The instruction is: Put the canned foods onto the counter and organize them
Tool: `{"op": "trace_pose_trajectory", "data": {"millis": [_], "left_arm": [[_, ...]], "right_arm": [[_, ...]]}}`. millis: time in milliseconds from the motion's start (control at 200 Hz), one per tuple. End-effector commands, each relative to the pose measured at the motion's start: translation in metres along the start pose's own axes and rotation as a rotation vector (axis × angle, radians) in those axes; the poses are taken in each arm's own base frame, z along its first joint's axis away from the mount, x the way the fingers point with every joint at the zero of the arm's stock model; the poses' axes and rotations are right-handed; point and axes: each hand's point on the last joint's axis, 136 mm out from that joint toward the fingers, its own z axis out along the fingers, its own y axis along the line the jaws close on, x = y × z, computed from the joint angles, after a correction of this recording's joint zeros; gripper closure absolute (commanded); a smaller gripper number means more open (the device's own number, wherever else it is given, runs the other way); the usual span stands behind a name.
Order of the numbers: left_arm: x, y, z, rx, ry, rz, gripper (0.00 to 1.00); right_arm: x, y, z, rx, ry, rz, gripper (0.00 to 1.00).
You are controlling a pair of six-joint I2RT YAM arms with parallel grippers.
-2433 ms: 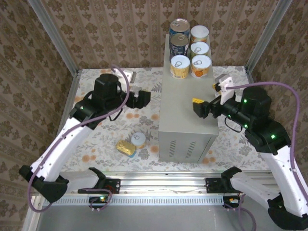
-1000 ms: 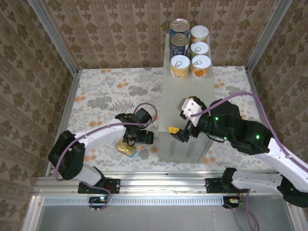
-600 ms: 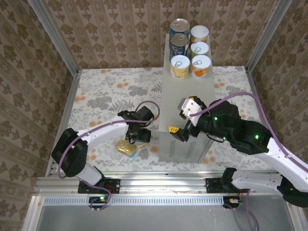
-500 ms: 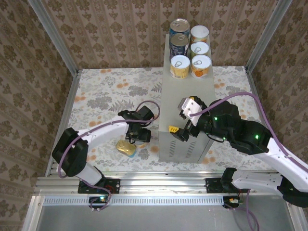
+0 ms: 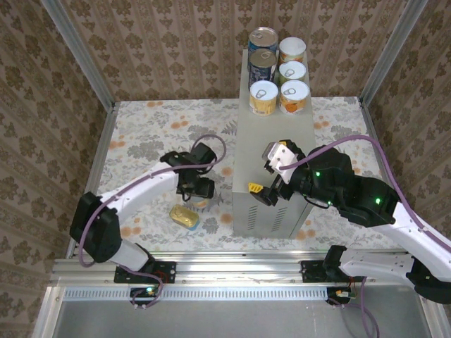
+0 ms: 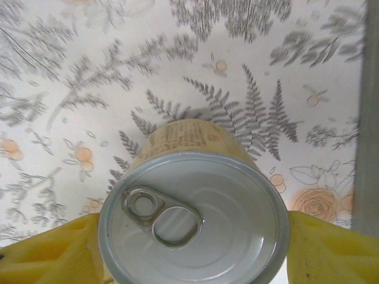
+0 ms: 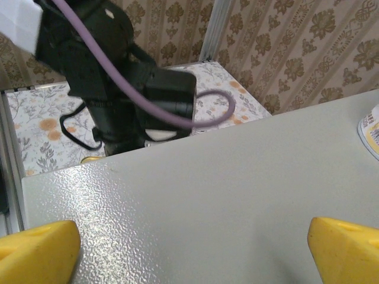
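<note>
**A:** Starting on the left, what's hard to make out?

**B:** From above, the short can (image 6: 192, 219) is almost wholly under the left gripper (image 6: 192, 253). The left wrist view shows its pull-tab lid, but the frame cuts off its near rim and both yellow fingers (image 6: 47, 254). I can't tell whether its base touches the floral floor (image 5: 148, 134). Further right, the right wrist view catches only a cut-off can (image 7: 370, 135) at its right edge.

**A:** And the jaws?

**B:** The left ones pinch the short can, one finger against each side. The right gripper (image 7: 190, 254) has its jaws spread wide with nothing between them, over the near part of the counter (image 5: 275, 141).

**A:** Count the tins.

**B:** There's one flat oblong tin (image 5: 184, 215) on the floor, just near-left of the short can, which sits close beside the counter's left wall. Six are on the counter's far end. The left column has two blue-labelled cans (image 5: 263, 62) with a yellow can (image 5: 263, 97) in front. The right column has three white-lidded cans (image 5: 292, 72). That makes eight in all.

**A:** Which way do they point?

**B:** The flat oblong tin lies with its long axis roughly left to right, its right end slightly nearer. The short can's lid faces the wrist camera, with its ring toward the lower left of that view. The six on the counter stand upright, lids up.
</note>
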Motion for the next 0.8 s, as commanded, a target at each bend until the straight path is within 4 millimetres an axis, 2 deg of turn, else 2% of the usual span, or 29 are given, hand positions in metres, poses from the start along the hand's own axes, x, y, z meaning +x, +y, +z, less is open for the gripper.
{"op": "trace_pose_trajectory", "data": {"millis": [0,245,495,795], "left_arm": [[-0.022,0.01,-0.042,0.007,-0.087,0.063,0.66],[-0.05,0.008,-0.098,0.077,-0.158,0.18,1.0],[-0.07,-0.004,-0.165,0.141,-0.24,0.316,1.0],[-0.073,-0.027,-0.247,0.293,-0.358,0.425,1.0]], "right_arm": [[-0.005,-0.007,-0.007,0.045,-0.034,0.005,0.0],[-0.006,-0.014,-0.02,0.074,-0.053,0.009,0.0],[-0.007,-0.02,-0.031,0.106,-0.061,0.017,0.0],[0.002,-0.023,-0.037,0.127,-0.04,0.033,0.0]]}}
